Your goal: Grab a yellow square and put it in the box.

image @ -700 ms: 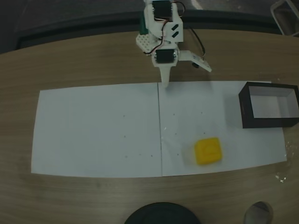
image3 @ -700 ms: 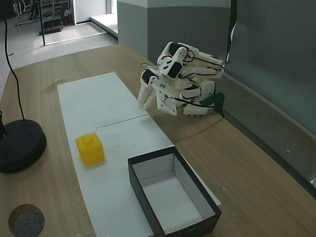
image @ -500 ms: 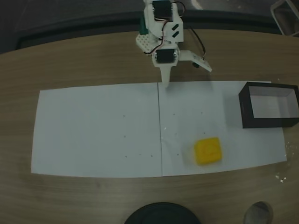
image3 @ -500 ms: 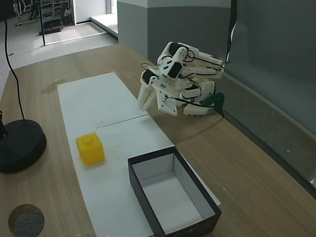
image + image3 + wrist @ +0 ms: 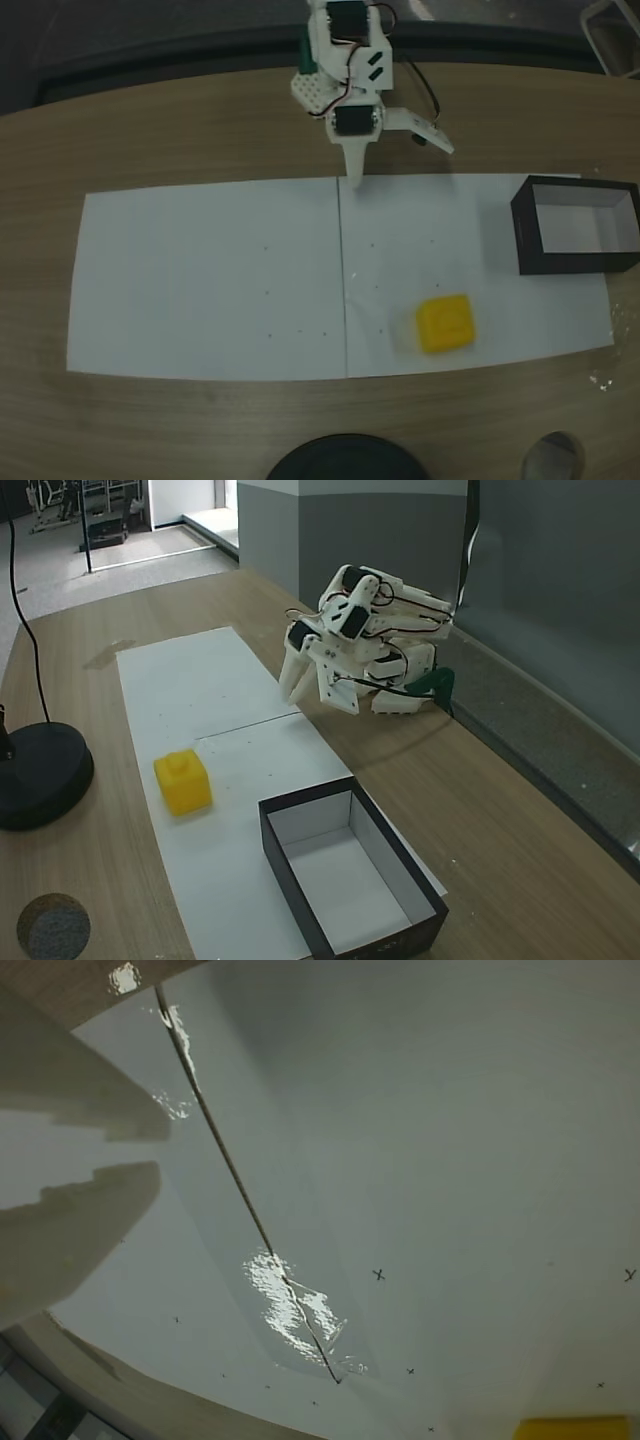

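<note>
1. A white arm sits folded at the far edge of the table, its gripper pointing down at the seam between two white paper sheets; in the wrist view the two fingers stand a narrow gap apart, holding nothing.
2. The yellow square rests on the right-hand sheet in the top-down fixed view, well apart from the gripper and from the box, which stands open-topped at that sheet's right end.
3. Likely risk: jaws this narrow would land on top of the block or shove it across the glossy paper unless they open before the descent.
4. Likely risk: the block sits square-sided and skewed to the sheet; a grip across its corners could let it twist out and drop short of the box.
5. Likely risk: a low carry could clip the box's thin black wall and push the light box along the paper.
6. A black lamp base stands near the block in the angled fixed view, a possible obstacle to a wide swing.
</note>
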Available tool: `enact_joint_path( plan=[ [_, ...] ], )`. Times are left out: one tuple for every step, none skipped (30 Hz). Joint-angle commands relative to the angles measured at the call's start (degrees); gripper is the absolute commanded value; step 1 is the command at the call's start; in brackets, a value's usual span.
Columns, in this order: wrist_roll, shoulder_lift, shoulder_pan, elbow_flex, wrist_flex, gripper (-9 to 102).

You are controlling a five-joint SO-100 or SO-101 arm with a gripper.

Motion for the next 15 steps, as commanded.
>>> enact_joint_path(
  plan=[
    [0.18,1.05,-0.09,-2.02,0.44,0],
    [0.18,1.05,-0.09,-2.02,0.44,0],
    [0.18,1.05,-0.09,-2.02,0.44,0],
    [0.18,1.05,-0.09,-2.02,0.44,0],
    [0.26,1.05,-0.09,-2.02,0.44,0],
    [0.18,1.05,-0.09,-2.02,0.35,0],
    [0.09,1.05,-0.09,-2.02,0.35,0],
    [0.0,1.05,-0.09,-2.02,0.35,0],
    [0.0,1.05,-0.09,-2.02,0.18,0],
    [0.0,1.05,-0.09,-1.93,0.18,0],
    [0.0,1.05,-0.09,-1.93,0.09,0],
    [0.0,1.05,-0.09,-1.93,0.09,0],
    [0.0,1.05,-0.09,-1.93,0.09,0],
    [0.0,1.05,-0.09,-1.93,0.09,0],
    [0.18,1.05,-0.09,-1.93,0.09,0]
  ],
)
